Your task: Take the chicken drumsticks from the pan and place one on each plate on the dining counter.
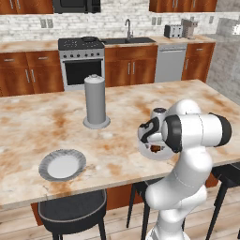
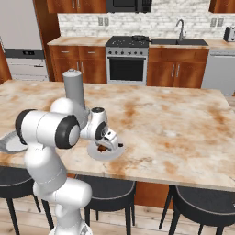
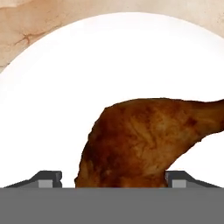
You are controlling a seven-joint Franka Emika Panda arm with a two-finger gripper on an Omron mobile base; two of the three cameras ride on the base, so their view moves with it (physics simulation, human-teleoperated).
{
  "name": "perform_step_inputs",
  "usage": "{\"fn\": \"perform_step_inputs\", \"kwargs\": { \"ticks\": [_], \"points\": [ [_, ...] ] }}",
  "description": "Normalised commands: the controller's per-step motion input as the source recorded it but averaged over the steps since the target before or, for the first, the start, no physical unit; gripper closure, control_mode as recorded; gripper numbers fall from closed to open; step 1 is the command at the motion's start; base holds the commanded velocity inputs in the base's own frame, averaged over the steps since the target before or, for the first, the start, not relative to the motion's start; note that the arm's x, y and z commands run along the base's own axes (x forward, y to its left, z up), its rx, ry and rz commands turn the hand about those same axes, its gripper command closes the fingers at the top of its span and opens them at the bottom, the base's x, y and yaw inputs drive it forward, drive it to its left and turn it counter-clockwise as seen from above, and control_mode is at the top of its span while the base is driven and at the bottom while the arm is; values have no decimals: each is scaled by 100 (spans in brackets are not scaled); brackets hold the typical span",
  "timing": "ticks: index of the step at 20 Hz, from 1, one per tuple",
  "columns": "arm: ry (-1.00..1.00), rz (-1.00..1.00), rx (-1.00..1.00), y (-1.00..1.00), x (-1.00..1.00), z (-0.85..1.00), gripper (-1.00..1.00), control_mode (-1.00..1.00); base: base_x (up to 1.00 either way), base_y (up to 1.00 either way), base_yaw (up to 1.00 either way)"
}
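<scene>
Drumstick [image 3: 148, 140] lies on the white plate [image 3: 65, 96] in the hand view, thick end between the two fingertips [image 3: 46, 178], thin end pointing off to the side. Tips stand wide, the right one close against the meat, so I'd judge it about to be gripped, not released. Plate sits on the dining counter [image 3: 26, 26].

Left base view: gripper [image 1: 157, 149] low over the near plate [image 1: 149, 154] at the counter edge, arm folded down, presumably to pick the piece up. Second plate [image 1: 62, 165] well apart to the left, bare. Grey cylinder [image 1: 96, 101] stands between and behind them.

Right base view: same gripper [image 2: 111, 146] just above that plate [image 2: 104, 153], a brown bit visible under it. Pan [image 2: 138, 38] on the stove far behind; can't tell what it holds.
</scene>
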Motion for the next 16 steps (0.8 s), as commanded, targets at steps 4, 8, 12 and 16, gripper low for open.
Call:
{"fn": "perform_step_inputs", "kwargs": {
  "ticks": [4,8,12,16],
  "points": [
    [5,0,0,-16,12,1,-100,-100,0,0,0],
    [11,0,3,-19,-6,35,-100,-100,0,0,0],
    [13,-4,0,-22,-30,55,-100,-100,0,0,0],
    [8,-6,1,-8,-64,57,-100,-100,0,0,0]
  ]
}}
